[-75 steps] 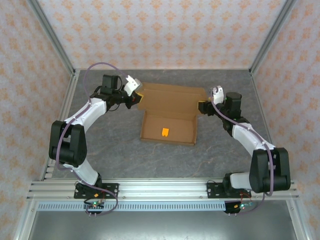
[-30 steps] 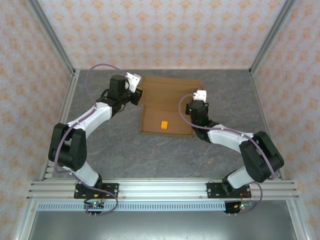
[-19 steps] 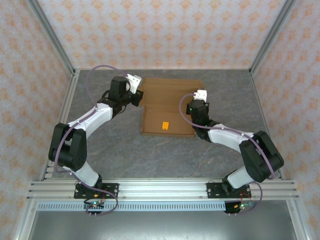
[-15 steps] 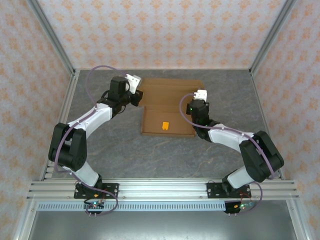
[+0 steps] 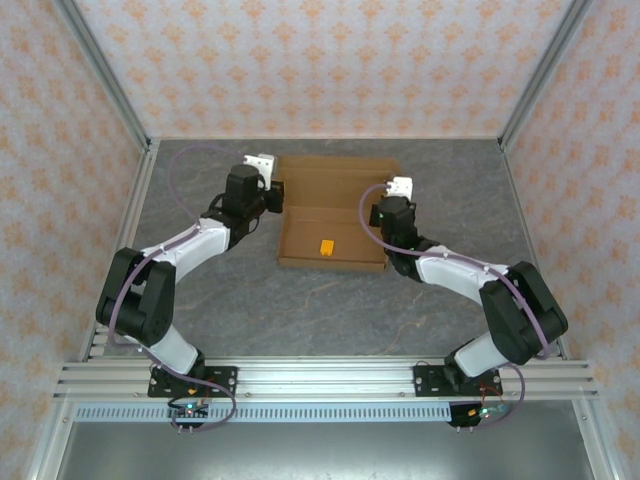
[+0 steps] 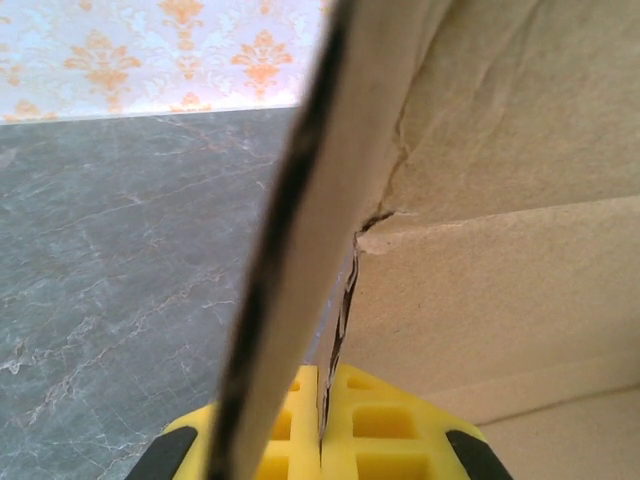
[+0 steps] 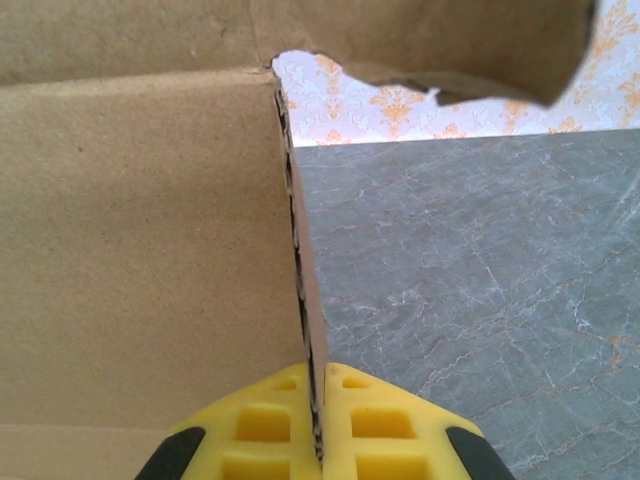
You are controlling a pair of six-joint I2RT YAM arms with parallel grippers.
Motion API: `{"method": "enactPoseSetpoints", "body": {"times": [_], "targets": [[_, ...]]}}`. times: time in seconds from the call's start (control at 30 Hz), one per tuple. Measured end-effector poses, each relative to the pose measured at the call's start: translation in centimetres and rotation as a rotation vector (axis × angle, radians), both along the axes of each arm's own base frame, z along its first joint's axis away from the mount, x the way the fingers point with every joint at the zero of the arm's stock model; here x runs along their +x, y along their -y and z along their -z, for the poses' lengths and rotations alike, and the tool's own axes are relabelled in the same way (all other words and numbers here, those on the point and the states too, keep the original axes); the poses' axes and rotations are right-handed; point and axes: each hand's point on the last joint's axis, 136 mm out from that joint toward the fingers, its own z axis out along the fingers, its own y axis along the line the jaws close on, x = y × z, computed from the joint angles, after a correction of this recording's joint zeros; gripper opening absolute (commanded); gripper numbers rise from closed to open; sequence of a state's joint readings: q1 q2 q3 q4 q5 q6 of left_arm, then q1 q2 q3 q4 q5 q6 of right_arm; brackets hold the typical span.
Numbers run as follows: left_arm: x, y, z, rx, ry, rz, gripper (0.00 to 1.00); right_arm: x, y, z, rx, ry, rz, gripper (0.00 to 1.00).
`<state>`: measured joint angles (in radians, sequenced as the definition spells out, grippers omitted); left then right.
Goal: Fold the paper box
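The paper box is a shallow brown cardboard tray with its lid panel standing behind, in the middle of the table. My left gripper is shut on the box's left side wall; in the left wrist view the yellow pads pinch the cardboard edge. My right gripper is shut on the right side wall, and its yellow pads clamp the upright wall. A small orange-yellow piece lies inside the tray.
The grey marbled table spreads in front of the box. Aluminium frame posts and patterned walls close in the back and sides. A metal rail carries both arm bases at the near edge.
The left gripper has kept its hold on the box's left side, and the right gripper has closed on the right side. The left gripper has turned but hardly changed place, and the box has shifted and stands a little narrower with its walls more upright.
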<state>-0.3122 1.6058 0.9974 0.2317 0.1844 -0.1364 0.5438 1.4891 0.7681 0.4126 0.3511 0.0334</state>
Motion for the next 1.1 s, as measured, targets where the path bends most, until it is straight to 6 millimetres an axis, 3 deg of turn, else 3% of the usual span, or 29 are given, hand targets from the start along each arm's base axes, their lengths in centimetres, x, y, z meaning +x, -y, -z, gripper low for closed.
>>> {"method": "enactPoseSetpoints", "body": {"times": [0.63, 0.87, 1.1], "targets": [[-0.9, 1.4, 0.0, -0.032, 0.03, -0.177, 0.0, 0.1, 0.5, 0.1, 0.021, 0.01, 0.079, 0.0], [-1.4, 1.2, -0.1, -0.028, 0.094, -0.226, 0.0, 1.2, 0.0, -0.9, 0.016, 0.091, 0.062, 0.0], [-0.5, 0.4, -1.7, -0.007, 0.185, -0.278, 0.0, 2.7, -0.8, -0.9, 0.005, 0.157, 0.022, 0.0]]}}
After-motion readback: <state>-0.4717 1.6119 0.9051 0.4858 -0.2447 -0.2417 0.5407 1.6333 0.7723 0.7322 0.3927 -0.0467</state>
